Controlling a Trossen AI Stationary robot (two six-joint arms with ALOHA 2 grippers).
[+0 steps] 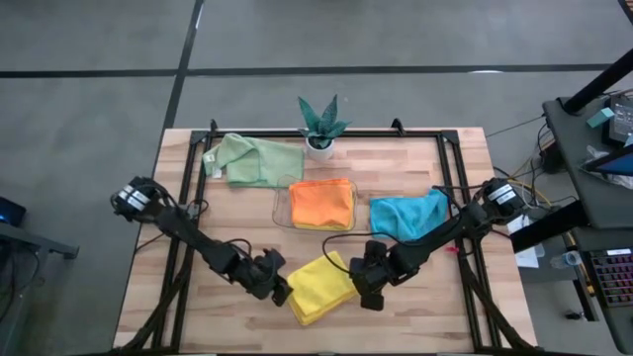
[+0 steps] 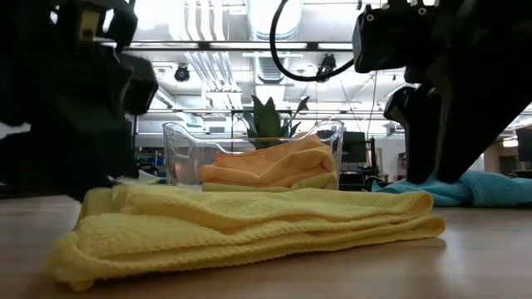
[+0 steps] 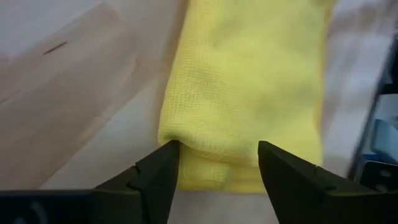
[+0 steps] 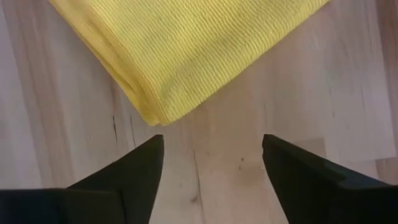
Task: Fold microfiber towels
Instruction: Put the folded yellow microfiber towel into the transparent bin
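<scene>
Yellow towel [image 1: 320,288] lies folded; left end effector [image 1: 280,290] and right end effector [image 1: 368,295] flank it, both spread wide, empty. Orange towel [image 1: 322,203] folded in tray [image 1: 282,205]; teal towel [image 1: 407,213] and green towel [image 1: 252,158] look unfolded yet.

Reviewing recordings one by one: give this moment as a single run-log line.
left gripper open at folded yellow towel | right gripper open beside it | orange towel in tray

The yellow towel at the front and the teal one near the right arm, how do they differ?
The yellow towel is folded into a neat layered rectangle; the teal towel lies loose and rumpled, unfolded. The yellow towel sits between the open left gripper and open right gripper; the teal towel lies farther back by the clear tray. Both rest on the wooden table.
</scene>
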